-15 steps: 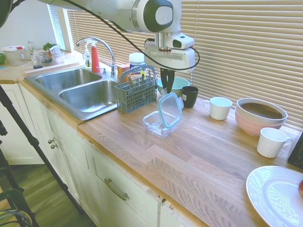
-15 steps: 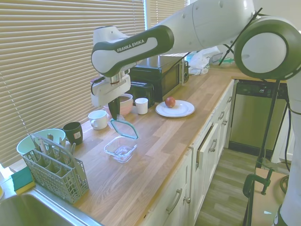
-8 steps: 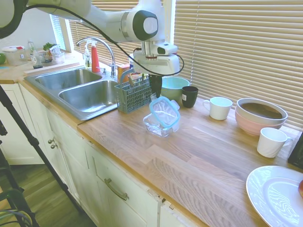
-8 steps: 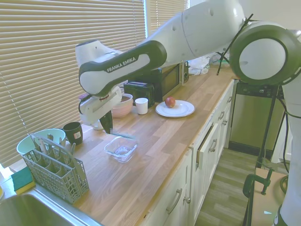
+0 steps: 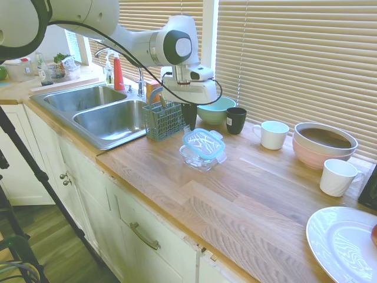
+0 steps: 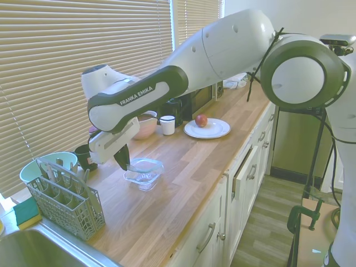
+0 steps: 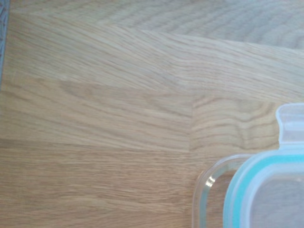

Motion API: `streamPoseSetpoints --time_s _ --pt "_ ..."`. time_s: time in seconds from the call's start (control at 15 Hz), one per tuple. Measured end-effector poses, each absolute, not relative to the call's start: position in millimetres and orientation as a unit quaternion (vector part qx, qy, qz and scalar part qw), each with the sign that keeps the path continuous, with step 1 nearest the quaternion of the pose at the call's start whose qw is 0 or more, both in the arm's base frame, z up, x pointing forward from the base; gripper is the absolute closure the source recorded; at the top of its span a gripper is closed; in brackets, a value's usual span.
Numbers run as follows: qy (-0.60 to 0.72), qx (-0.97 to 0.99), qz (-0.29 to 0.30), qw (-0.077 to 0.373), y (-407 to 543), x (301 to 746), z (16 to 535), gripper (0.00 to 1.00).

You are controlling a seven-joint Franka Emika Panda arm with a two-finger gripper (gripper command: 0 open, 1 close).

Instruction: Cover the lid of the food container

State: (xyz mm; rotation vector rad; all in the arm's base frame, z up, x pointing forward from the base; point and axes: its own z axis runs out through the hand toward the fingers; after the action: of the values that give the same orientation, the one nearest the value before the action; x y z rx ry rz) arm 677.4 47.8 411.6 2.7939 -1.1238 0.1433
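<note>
Arm: 1 white Franka arm reaches over the wooden countertop (image 5: pixel 247 194) beside the double sink (image 5: pixel 100 112), wrist tipped so the gripper (image 5: pixel 189 122) points down at the near-sink edge of the dish.

Food container: the clear glass food container (image 5: pixel 199 158) stands on the countertop in front of the grey cutlery basket (image 5: pixel 168 118), with the mint-green bowl (image 5: pixel 217 108) and black cup (image 5: pixel 236 119) behind it.

Lid: the lid (image 5: pixel 204 144), teal-rimmed, is tilted over the container, its gripper-side edge still raised above the rim; in the wrist view its rim (image 7: pixel 240 190) sits offset from the glass edge (image 7: pixel 202 190), so it looks not yet snapped down.

Jaws: closed on the lid; the dark fingers meet the lid's edge on the basket side in both exterior views and still pinch it.

Lid relative to jaws: the lid's basket-side edge is at the fingertips, the rest of it extending away from the gripper over the dish.

Risk 1: judged from the offset, a withdrawal that drags the edge could slide the lid off-centre or tip it off.

Risk 2: downward pressure on 1 edge could rock the dish or shove it toward the basket.

Risk 3: the 4 tabs appear unlatched, so the cover may be loose.
</note>
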Motion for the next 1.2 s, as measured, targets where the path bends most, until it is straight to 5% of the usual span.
streamPoseSetpoints --time_s 1.13,1.2 --pt "-0.376 0.922 0.055 0.074 67.6 689.0 383.3 1.00" --pt "-0.379 0.921 0.054 0.071 67.1 689.2 384.0 0.00"
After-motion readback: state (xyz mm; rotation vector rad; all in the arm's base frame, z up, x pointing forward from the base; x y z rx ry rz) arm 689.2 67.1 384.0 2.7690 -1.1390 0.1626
